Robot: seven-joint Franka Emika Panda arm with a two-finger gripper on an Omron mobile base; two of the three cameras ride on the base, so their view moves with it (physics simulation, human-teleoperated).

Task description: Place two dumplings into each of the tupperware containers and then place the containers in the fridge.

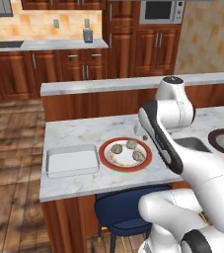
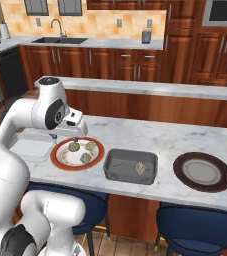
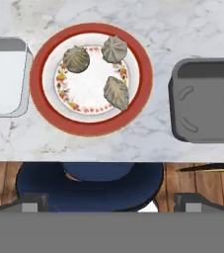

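Filling step: dark grey container [image 2: 130, 166] holds 1 dumpling [image 2: 141, 168]; gripper [image 3: 111, 201] open (empty) above red-rimmed plate [image 3: 91, 126]; next grab 1 of 3.

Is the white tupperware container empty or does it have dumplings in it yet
Empty. The white container shows a bare floor in the hand view. Three dumplings sit on the red-rimmed plate; one lies in the dark grey container.

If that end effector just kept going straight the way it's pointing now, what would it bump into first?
Most likely the red-rimmed plate with three dumplings. The open end effector points down at it. Its fingertips sit nearer the counter's front edge, so depth is uncertain.
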